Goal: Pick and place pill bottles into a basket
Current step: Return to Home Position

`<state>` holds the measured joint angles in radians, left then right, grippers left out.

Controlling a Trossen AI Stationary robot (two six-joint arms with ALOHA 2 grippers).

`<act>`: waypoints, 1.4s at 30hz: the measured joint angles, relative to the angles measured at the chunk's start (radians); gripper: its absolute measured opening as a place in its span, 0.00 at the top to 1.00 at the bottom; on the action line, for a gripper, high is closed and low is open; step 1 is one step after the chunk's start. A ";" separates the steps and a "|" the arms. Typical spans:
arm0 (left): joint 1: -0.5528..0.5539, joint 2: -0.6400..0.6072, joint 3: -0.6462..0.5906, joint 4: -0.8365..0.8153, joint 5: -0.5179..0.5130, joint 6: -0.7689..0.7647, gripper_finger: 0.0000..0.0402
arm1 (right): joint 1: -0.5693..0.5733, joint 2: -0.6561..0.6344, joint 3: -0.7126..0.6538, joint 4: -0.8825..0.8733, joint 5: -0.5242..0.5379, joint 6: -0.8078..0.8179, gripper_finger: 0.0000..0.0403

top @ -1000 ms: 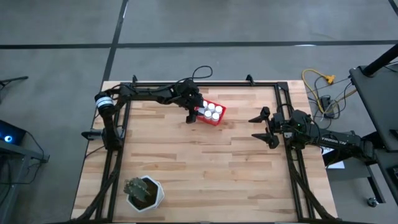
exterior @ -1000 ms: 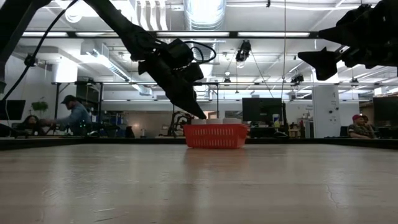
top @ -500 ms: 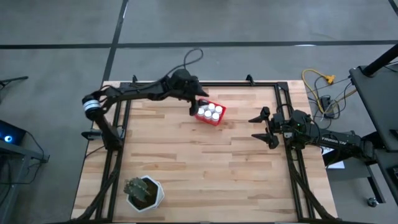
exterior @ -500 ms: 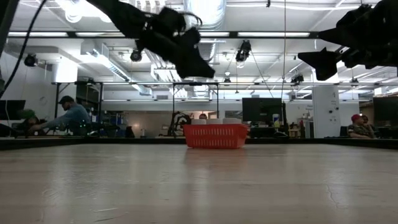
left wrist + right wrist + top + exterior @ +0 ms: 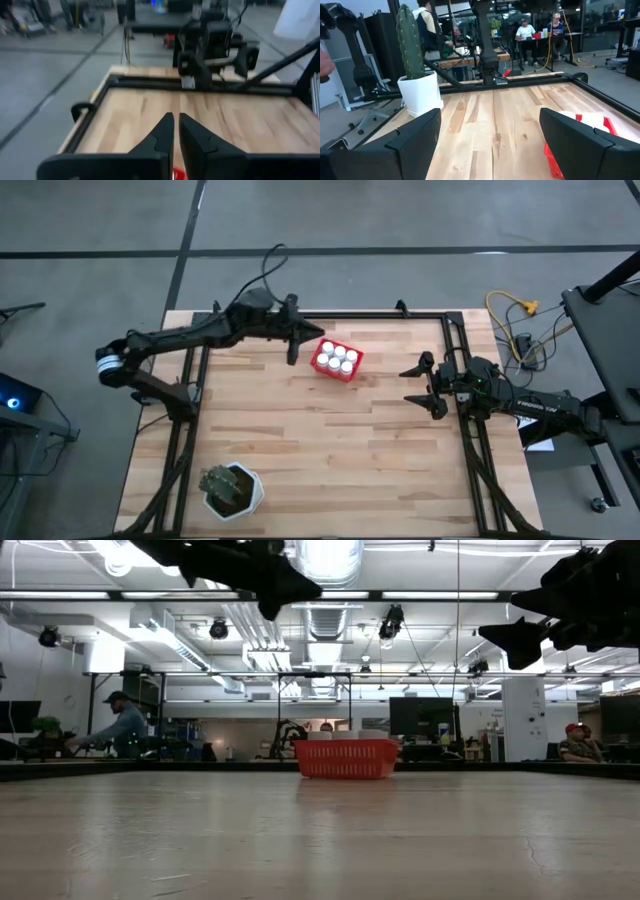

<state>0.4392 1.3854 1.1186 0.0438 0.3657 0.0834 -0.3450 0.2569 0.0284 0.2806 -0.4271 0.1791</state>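
Basket (image 5: 346,760): red plastic with slotted sides, standing on the wooden table (image 5: 350,442) close to its far edge and about midway along it, set slightly askew to the edges. Pill bottles (image 5: 340,353): six, white with white caps, all upright inside the basket in two rows of three, filling it; none lay on the tabletop. Left gripper (image 5: 292,359): raised well above the table just off the basket's left side, clear of it, fingers drawn together with only a thin slit between them and nothing held; its arm reached in from the table's left edge along the far edge. Right gripper (image 5: 408,385): lifted over the table's right edge about midway along it, facing inward, well apart from the basket, fingers spread wide and empty. White plant pot (image 5: 240,492) with a green cactus: at the near left corner of the table, well apart from everything else. Yellow cable (image 5: 514,311): on the floor beyond the far right corner.
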 joint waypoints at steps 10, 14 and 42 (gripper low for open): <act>-0.049 -0.293 -0.421 0.455 -0.143 -0.226 1.00 | 0.000 0.002 0.000 0.000 0.000 -0.017 0.19; -0.068 -0.406 -0.552 0.478 -0.190 -0.266 1.00 | 0.000 0.003 0.000 0.000 0.000 -0.021 0.19; -0.335 -0.700 -0.888 0.469 -0.492 -0.199 1.00 | 0.000 0.008 0.000 -0.016 0.001 -0.023 0.19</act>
<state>0.1037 0.6853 0.2311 0.5124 -0.1265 -0.1156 -0.3450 0.2649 0.0280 0.2646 -0.4263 0.1566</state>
